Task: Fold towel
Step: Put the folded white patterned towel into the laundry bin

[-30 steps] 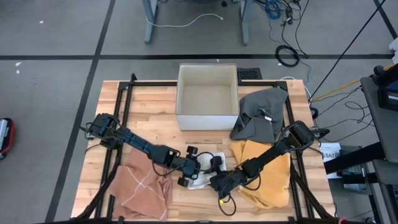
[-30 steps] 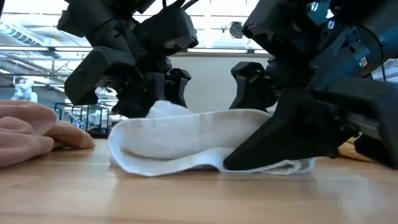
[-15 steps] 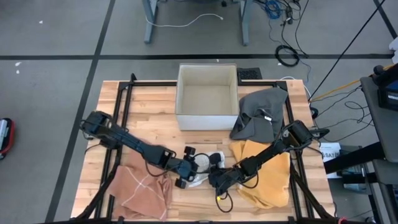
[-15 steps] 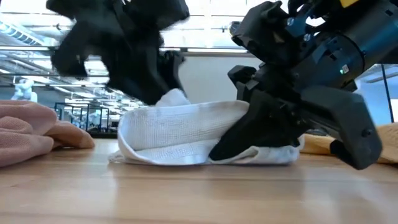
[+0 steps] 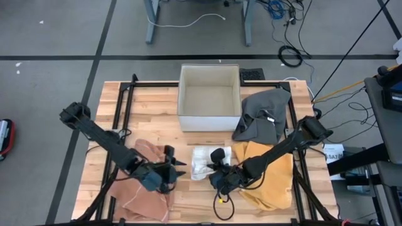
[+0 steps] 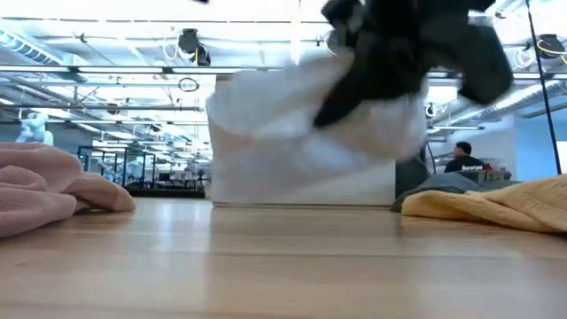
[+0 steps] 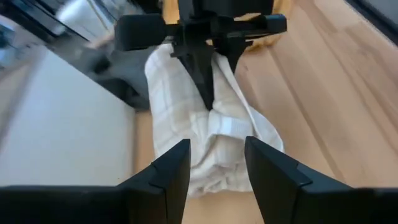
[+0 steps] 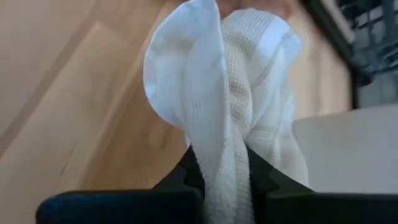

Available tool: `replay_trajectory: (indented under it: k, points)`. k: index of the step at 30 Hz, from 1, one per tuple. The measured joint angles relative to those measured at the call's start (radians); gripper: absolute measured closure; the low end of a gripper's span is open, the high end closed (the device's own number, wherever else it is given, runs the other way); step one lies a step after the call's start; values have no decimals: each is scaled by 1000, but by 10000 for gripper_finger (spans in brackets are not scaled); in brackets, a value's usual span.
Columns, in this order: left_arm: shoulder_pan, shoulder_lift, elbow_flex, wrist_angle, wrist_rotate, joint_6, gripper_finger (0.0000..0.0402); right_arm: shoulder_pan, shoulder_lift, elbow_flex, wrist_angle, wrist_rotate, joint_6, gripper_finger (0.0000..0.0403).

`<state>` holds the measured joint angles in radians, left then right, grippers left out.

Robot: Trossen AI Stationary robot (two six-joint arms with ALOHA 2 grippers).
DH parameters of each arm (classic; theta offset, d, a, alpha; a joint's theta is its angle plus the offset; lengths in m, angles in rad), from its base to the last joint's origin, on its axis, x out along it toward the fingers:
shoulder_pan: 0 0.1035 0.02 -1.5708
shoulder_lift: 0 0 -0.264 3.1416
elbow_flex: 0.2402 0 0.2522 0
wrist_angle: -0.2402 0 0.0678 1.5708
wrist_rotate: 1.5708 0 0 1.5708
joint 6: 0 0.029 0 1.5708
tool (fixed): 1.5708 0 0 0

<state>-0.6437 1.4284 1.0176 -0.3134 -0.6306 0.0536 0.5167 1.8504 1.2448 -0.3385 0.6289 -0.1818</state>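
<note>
The white towel (image 5: pixel 201 162) is bunched up and raised above the table's middle, with my right gripper (image 5: pixel 217 159) shut on it. It shows close up in the right wrist view (image 8: pixel 230 81). In the low view the white towel (image 6: pixel 310 115) is a blur above the wood. My left gripper (image 5: pixel 176 163) stands open to the towel's left, above the pink towel (image 5: pixel 144 188). Its two fingers frame the white towel (image 7: pixel 205 143) from a distance and touch nothing. My right gripper pinches a bunch of several folds of the white towel (image 8: pixel 224 140) between its two fingers (image 8: pixel 193 167). The fingers slant down from the table's right side. The towel spills out beyond the fingertips. The low view shows none of it lying on the wood.
An open white box (image 5: pixel 209 97) stands at the table's far middle. A yellow towel (image 5: pixel 270 169) lies under my right arm, a grey cloth beyond it. The pink towel (image 6: pixel 44 186) lies at the near left. Bare wood shows at the far left.
My right gripper has taken hold of the white towel and risen, lifting it from lying flat on the table into a raised bunch. My left gripper has risen and drawn back toward the table's left edge, away from the white towel, and now stands over the pink towel.
</note>
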Motion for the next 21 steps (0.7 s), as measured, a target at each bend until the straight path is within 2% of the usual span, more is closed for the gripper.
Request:
replay_trajectory:
  k: [4, 8, 13, 16, 21]
  points:
    - [-43, -31, 0, -23, -80, 2, 241, -2, -61, 120, -131, 38, -79, 370]
    - [-50, -33, 0, -50, -89, 3, 241, -25, -132, 207, -231, 86, -178, 370]
    - [-37, -33, 0, -91, -89, 4, 241, -110, -260, 234, -241, 130, -318, 370]
    - [-26, -33, 0, -112, -90, 9, 241, -197, -332, 233, -238, 106, -391, 370]
    - [11, -33, 0, -142, -84, 45, 241, -397, -406, 234, -220, -52, -504, 370]
